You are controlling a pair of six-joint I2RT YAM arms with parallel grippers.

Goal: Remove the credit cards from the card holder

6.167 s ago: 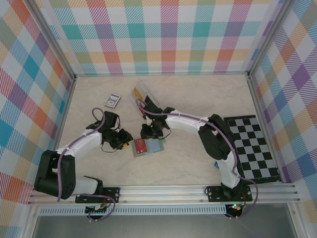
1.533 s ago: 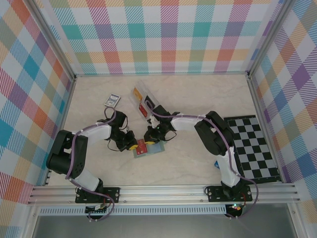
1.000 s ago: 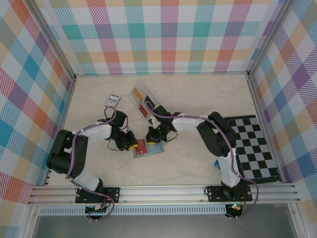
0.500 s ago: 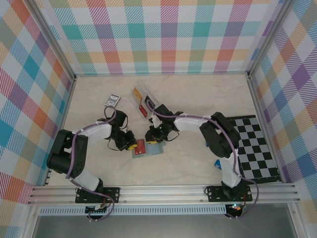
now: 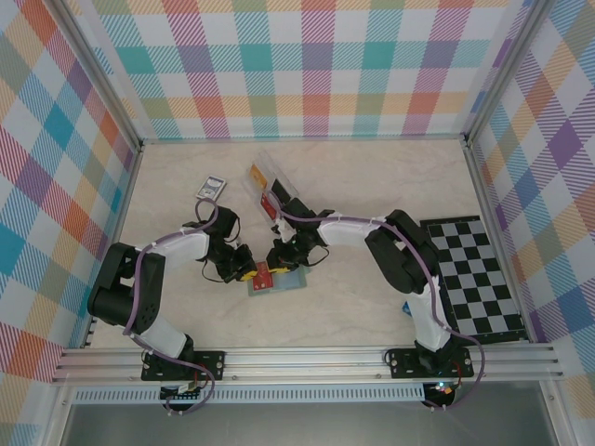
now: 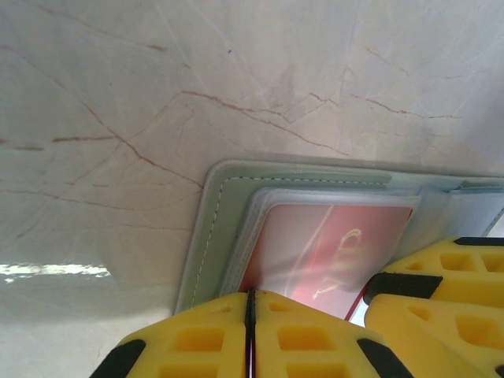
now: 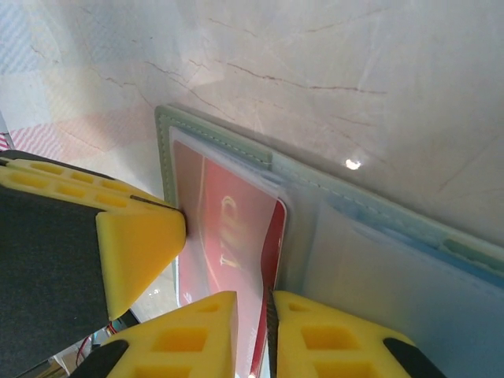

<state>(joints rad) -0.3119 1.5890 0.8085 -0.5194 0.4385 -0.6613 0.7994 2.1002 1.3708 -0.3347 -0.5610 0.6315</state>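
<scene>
Left fingers [image 6: 205, 339] pressed shut, tips against card holder [image 6: 216, 220] edge. Right fingers [image 7: 189, 339] nearly closed, at red card [image 7: 228, 228] edge.

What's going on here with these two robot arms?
Both arms are working on a green card holder that lies open on the table. A red credit card sits in one of its pockets. The right hand is slightly open at that card's edge, while the left hand, shut, rests at the holder's outer edge beside it. The card is not yet out.
</scene>
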